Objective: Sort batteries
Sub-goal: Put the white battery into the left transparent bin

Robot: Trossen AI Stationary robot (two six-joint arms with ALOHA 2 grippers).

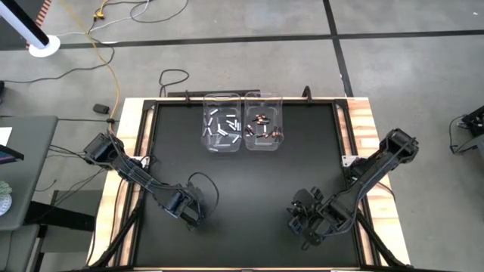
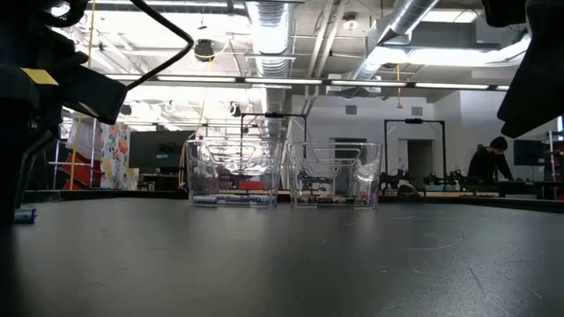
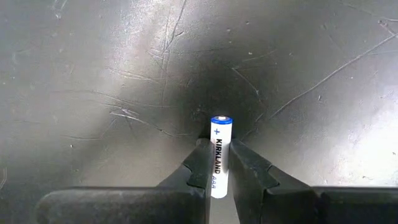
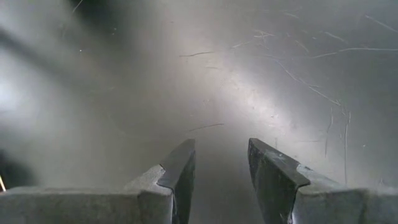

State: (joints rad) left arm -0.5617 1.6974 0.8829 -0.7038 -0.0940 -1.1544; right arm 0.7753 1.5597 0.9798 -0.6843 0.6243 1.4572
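Observation:
A white battery (image 3: pixel 219 134) with a blue tip lies on the black mat near the table's front left, and my left gripper (image 1: pixel 193 219) is shut on it. In the low view its tip (image 2: pixel 25 214) shows at mat height beside the dark finger. Two clear bins stand at the far middle. The left bin (image 1: pixel 222 122) holds several white batteries, and the right bin (image 1: pixel 263 121) holds several copper and dark ones. My right gripper (image 4: pixel 221 152) hangs open over bare mat at the front right (image 1: pixel 299 223). My left gripper pinches the battery's two long sides (image 3: pixel 214 163) between its two fingers, on the half away from the blue-tipped plus end. The fingers point down from above and lie across the battery. The battery lies level at the mat, its plus end (image 3: pixel 221 120) sticking out free.
The black mat (image 1: pixel 249 181) is bare between the grippers and the bins. A wooden frame (image 1: pixel 130 125) borders it left and right. Cables lie on the floor beyond the far edge. A person (image 2: pixel 487 163) stands far off in the room behind.

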